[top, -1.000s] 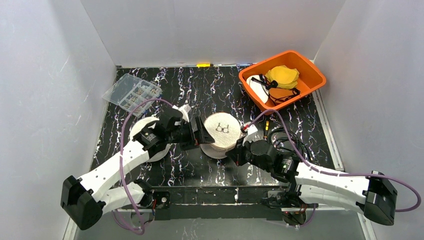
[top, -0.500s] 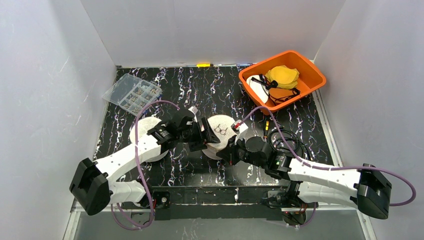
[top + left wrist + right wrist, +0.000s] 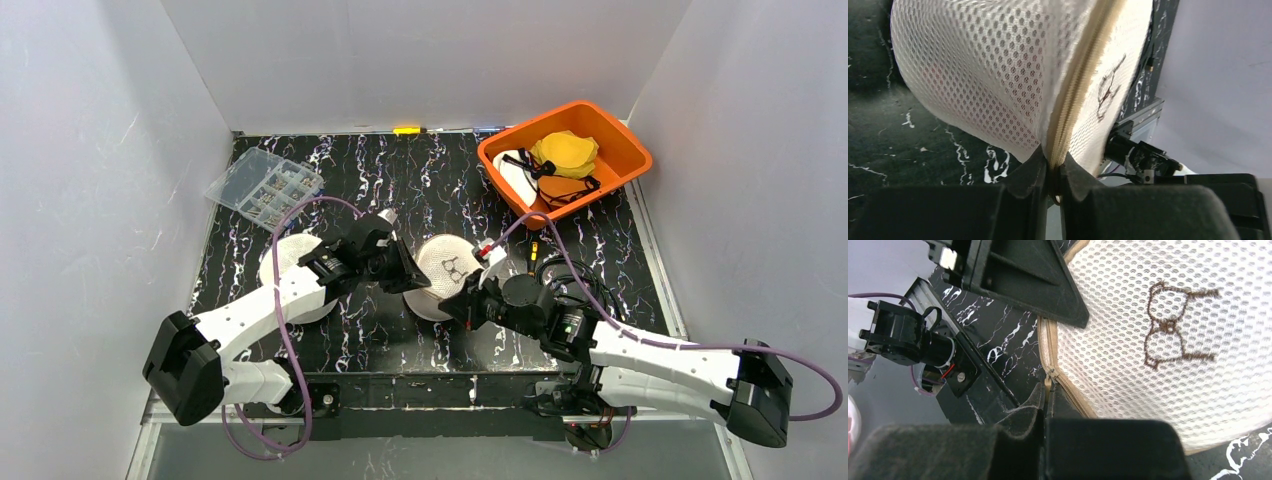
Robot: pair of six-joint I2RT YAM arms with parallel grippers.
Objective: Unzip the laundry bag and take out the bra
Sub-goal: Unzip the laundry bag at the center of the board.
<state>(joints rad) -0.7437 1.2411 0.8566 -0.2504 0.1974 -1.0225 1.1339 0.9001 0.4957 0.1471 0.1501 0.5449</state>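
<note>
The round white mesh laundry bag [image 3: 447,268] with a brown embroidered bra outline stands tilted between my two grippers at the table's middle. My left gripper [image 3: 409,279] is shut on the bag's beige zipper seam [image 3: 1083,75] at its left edge, and the seam is pinched between the jaws of my left gripper [image 3: 1053,166]. From the near right, my right gripper [image 3: 1048,394] is shut on the small beige zipper pull [image 3: 1048,383], with the zipper still closed along the bag [image 3: 1158,340]. The bra is hidden inside the bag.
An orange bin [image 3: 625,165] with yellow, orange and white garments sits at the back right. A clear plastic parts box [image 3: 263,185] lies back left. Another white round bag [image 3: 283,255] lies under my left arm. Cables loop right of the bag.
My left gripper went from wide open to shut on the bag's zipper seam after moving in from the left. The bag has tipped up more on edge. The right gripper stayed shut.
</note>
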